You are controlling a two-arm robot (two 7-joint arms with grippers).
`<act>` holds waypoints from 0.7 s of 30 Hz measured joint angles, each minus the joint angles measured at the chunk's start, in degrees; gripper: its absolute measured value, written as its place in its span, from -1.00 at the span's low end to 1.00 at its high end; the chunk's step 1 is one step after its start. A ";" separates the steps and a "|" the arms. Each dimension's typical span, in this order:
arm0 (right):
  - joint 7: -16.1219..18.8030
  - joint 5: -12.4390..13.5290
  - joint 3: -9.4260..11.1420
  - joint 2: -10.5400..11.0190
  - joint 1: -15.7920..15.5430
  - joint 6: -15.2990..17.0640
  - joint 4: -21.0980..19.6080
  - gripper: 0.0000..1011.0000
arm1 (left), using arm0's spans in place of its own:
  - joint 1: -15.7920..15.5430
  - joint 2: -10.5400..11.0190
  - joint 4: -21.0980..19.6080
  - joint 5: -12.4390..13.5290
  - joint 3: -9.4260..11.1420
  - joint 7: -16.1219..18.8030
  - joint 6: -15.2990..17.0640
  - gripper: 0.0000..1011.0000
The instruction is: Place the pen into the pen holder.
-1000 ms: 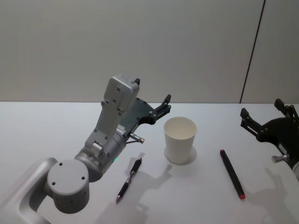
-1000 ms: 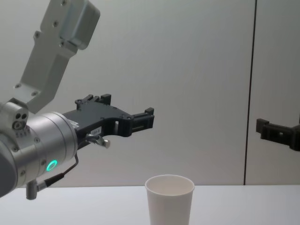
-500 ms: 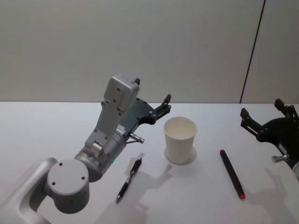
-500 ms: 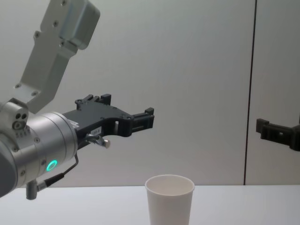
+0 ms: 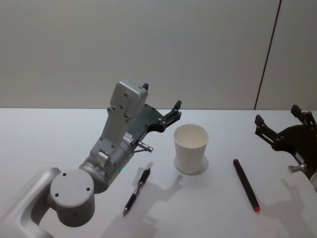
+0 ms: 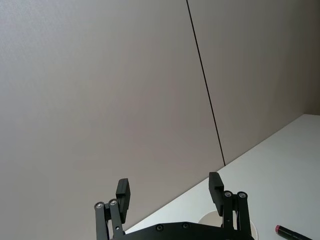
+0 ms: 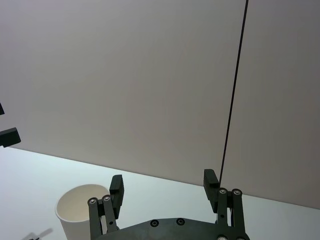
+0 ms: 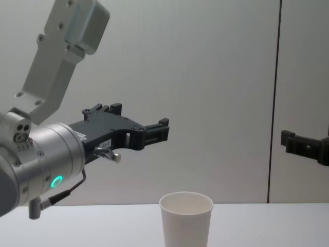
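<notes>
Currently the left gripper (image 5: 161, 95), fingers apart, hovers at the pen holder's (image 5: 191, 148) eleven o'clock, the right gripper (image 5: 277, 114) likewise at two, the dark pen (image 5: 136, 191) lying at eight.

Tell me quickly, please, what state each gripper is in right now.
Left gripper: open, empty, in the air left of the pen holder.
Right gripper: open, empty, in the air far to its right.

No change to be made out across the last second: no shift of left end effector (image 5: 161, 95), right end effector (image 5: 277, 114), black pen (image 5: 137, 191), red-tipped pen (image 5: 245, 185) or pen holder (image 5: 190, 148). Same wide finger spread on both.
</notes>
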 joint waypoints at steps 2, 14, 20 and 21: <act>0.00 0.00 0.00 0.00 0.00 0.00 0.00 0.98 | 0.00 0.00 0.00 0.00 0.00 0.00 0.00 0.99; 0.03 -0.02 0.00 -0.05 0.05 0.04 0.03 0.98 | 0.00 0.00 0.00 0.00 0.00 0.00 0.00 0.99; 0.05 -0.67 -0.17 -0.75 0.99 1.34 0.65 0.98 | 0.00 0.00 0.00 0.00 0.00 0.00 0.00 0.99; 0.04 -0.81 -0.25 -0.93 1.23 1.70 0.80 0.98 | 0.00 0.00 0.00 0.00 0.00 0.00 0.00 0.99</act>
